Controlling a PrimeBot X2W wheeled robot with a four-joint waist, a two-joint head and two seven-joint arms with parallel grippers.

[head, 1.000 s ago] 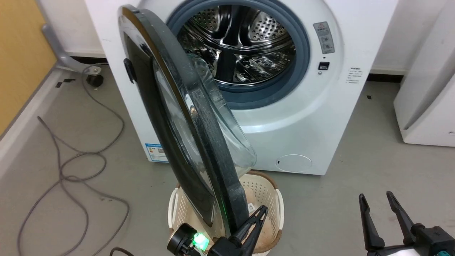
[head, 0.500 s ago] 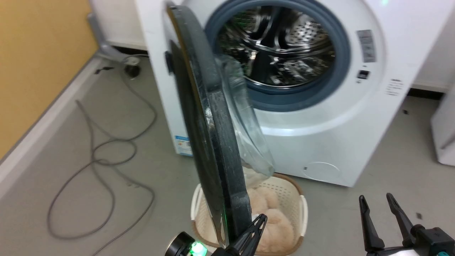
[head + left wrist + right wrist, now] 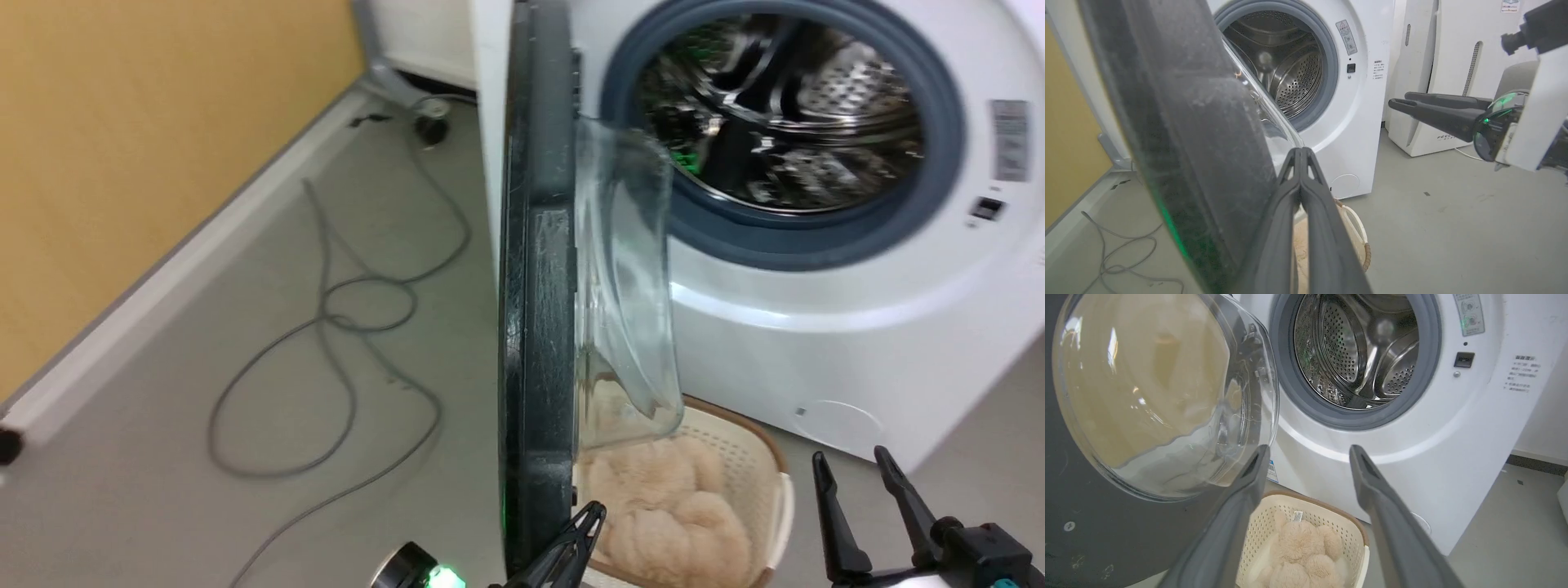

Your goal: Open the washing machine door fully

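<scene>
- Washing machine (image 3: 816, 343): large white front-loader standing on the grey floor (image 3: 204, 506). The steel perforated drum (image 3: 784, 122) is exposed inside a blue-grey rubber gasket (image 3: 816, 237). A round flap sits low on the front.
- Washing machine door (image 3: 535, 327): round, with a glossy black ring and a bulging clear glass bowl (image 3: 624, 278). It is hinged at the opening's left side and swung out to stand edge-on in the head view, roughly square to the machine's front. Its lower edge hangs above the basket.
- Left pincer (image 3: 594, 513): the two dark fingers are pressed together with nothing between them. The tip is just beside the door's lower inner edge, on the glass side. Whether it touches the door cannot be told.
- Right pincer (image 3: 849, 457): the fingers are spread apart and hold nothing. It hangs to the right of the basket, well apart from the door.
- Cream perforated plastic basket with brown rim (image 3: 767, 474): on the floor, just in front of the machine and below the opening.
- Beige plush toy (image 3: 669, 498): lying inside the basket.
- Grey looped cable (image 3: 343, 327): on the floor, left of the machine.
- Yellow wall panel (image 3: 122, 163): at far left.
- White FEELAIR appliance (image 3: 1437, 81): to the right of the machine.
</scene>
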